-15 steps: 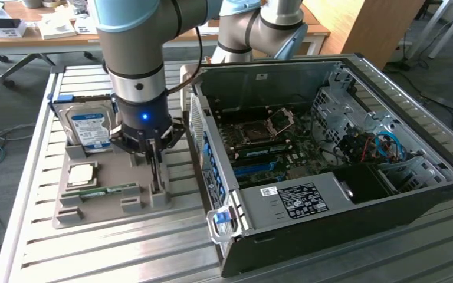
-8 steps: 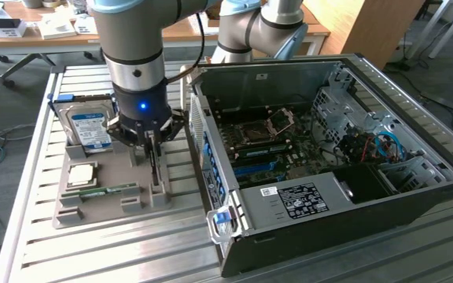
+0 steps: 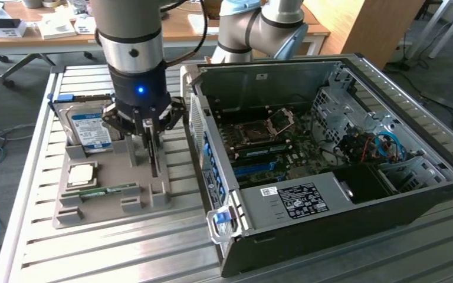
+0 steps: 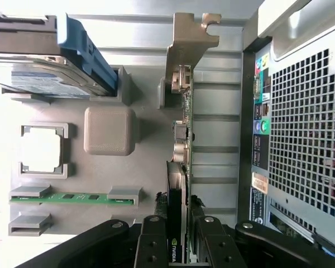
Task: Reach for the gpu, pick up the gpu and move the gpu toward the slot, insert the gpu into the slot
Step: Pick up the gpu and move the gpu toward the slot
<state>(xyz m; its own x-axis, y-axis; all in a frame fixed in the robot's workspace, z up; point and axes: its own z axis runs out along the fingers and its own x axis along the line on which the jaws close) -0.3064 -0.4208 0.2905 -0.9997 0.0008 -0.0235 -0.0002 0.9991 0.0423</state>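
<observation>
The gpu (image 3: 156,158) hangs on edge above the grey holder (image 3: 116,203), a thin green card (image 4: 182,134) with its silver bracket (image 4: 190,33) at the far end. My gripper (image 3: 149,137) holds it from straight above. In the wrist view the black fingers (image 4: 152,241) press close on both faces of the card, so the gripper (image 4: 180,245) is shut on the gpu, which is already lifted out of the holder. The blue slot (image 3: 252,170) lies on the motherboard inside the open computer case (image 3: 384,194), to the exterior view's right of the holder.
A silver hard drive (image 3: 87,125) stands in the holder just beside the gripper. A square processor (image 3: 81,173) and a narrow green memory stick (image 3: 107,190) lie in front of it. The case's perforated wall (image 4: 304,128) rises close beside the gpu.
</observation>
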